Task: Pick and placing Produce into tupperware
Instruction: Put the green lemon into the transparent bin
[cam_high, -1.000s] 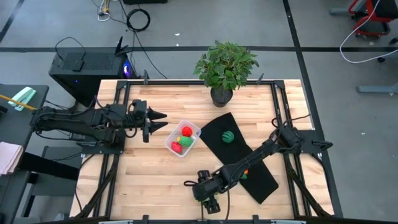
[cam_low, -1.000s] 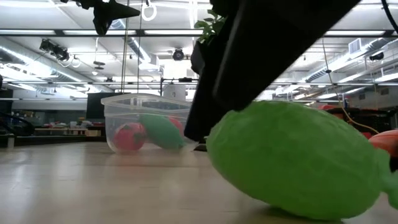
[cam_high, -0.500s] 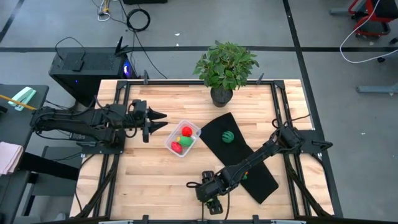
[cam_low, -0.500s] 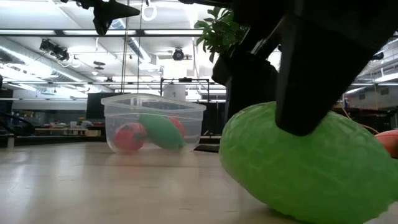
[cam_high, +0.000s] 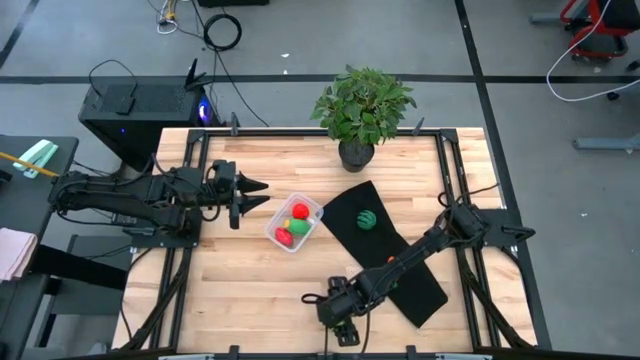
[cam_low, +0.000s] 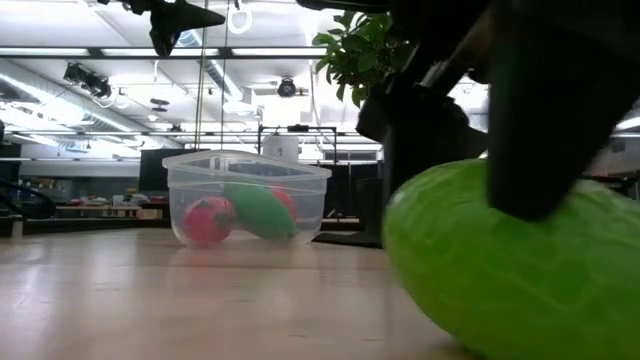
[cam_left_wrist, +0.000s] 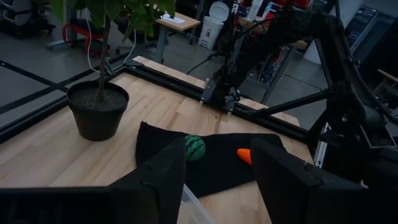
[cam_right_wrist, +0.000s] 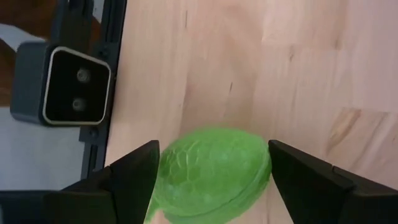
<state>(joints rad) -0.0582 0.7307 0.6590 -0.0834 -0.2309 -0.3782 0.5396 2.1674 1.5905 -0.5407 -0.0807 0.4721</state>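
The right gripper (cam_right_wrist: 211, 180) has crept along the table's front edge, fingers apart around the light green vegetable (cam_right_wrist: 212, 171) on the wood; the left gripper (cam_high: 252, 195) hovers half-open beside the tupperware (cam_high: 293, 221).

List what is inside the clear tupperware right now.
The tupperware holds two red pieces and one light green piece. In the low view they overlap, and the far red piece is mostly covered by the green one; nothing else shows inside.

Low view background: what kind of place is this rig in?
Likely a robotics lab or workshop: strip-lit open ceiling, workbenches and gear behind the tupperware, cables across a concrete floor.
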